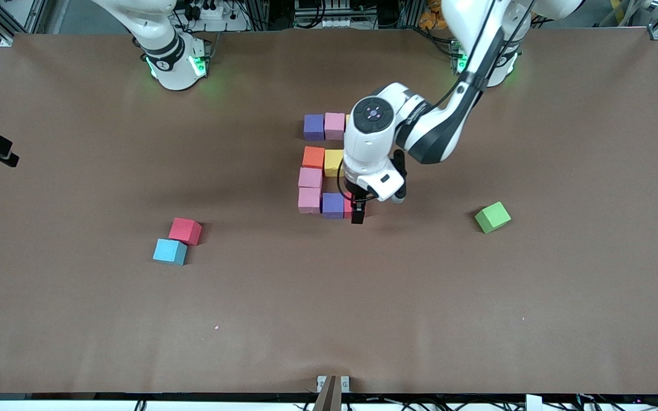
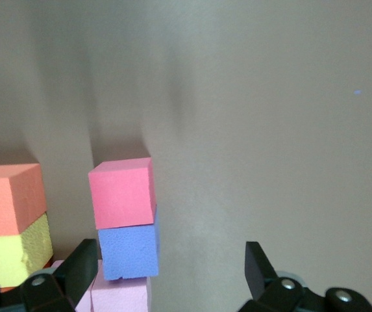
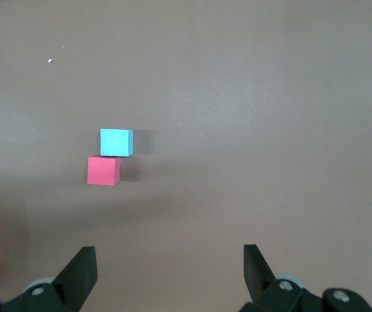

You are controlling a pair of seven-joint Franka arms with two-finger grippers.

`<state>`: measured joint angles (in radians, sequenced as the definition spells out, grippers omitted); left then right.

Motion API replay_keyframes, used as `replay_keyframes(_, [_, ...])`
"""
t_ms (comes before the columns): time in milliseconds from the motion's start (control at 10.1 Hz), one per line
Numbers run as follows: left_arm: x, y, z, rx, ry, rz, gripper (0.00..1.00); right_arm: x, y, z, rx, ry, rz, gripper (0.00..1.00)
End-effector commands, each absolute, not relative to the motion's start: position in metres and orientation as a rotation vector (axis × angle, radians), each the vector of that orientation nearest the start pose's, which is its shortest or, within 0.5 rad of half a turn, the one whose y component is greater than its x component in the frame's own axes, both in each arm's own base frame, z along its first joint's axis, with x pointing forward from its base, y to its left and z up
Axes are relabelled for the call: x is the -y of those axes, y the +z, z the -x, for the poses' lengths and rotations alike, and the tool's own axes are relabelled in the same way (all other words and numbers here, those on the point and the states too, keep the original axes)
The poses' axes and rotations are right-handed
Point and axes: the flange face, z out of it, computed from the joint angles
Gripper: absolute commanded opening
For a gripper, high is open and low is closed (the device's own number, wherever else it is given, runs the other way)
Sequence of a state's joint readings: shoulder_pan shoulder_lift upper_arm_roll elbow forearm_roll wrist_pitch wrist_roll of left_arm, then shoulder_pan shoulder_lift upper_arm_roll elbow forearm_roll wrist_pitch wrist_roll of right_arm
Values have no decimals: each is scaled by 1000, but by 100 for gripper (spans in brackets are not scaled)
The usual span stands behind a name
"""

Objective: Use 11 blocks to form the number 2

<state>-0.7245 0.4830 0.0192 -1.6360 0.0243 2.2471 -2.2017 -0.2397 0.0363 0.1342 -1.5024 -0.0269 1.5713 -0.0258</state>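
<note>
red cube (image 1: 185, 230), light blue cube (image 1: 169, 251), green cube (image 1: 492, 217), brown table (image 1: 77, 314)

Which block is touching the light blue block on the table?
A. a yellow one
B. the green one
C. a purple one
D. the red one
D: the red block sits right against the light blue block, corner to corner, apart from the digit; the green block lies alone toward the left arm's end.

The white left arm (image 1: 386, 148) covers the end of the coloured foam-cube digit (image 1: 323, 171) toward its own base; cubes there unseen.
</note>
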Motion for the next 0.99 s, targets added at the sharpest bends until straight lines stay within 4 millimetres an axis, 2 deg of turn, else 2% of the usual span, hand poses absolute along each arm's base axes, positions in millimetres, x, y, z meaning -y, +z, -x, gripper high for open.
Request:
replay_keyframes(0, [419, 410, -530, 2045, -127, 2555, 100, 67, 640, -564, -125, -61, 3162, 100])
replay_keyframes(99, [397, 442, -541, 2003, -156, 2614, 100, 67, 639, -564, -125, -61, 3162, 100])
replay_keyframes(198, [387, 455, -542, 1890, -168, 2682, 100, 67, 638, -565, -125, -59, 3160, 100])
replay_keyframes(297, [379, 467, -541, 1717, -209, 2761, 100, 67, 634, -567, -120, -47, 3158, 100])
replay_keyframes(494, [345, 505, -549, 1380, -345, 2880, 100, 58, 630, -570, -89, -33, 3162, 100])
replay_keyframes(593, [320, 527, -554, 1259, -363, 2933, 100, 52, 629, -571, -72, -30, 3170, 100])
replay_keyframes(692, [296, 542, -556, 1137, -352, 2961, 100, 41, 630, -569, -50, -19, 3159, 100])
replay_keyframes(890, [257, 565, -559, 866, -295, 2995, 100, -12, 633, -571, 73, -40, 3156, 100])
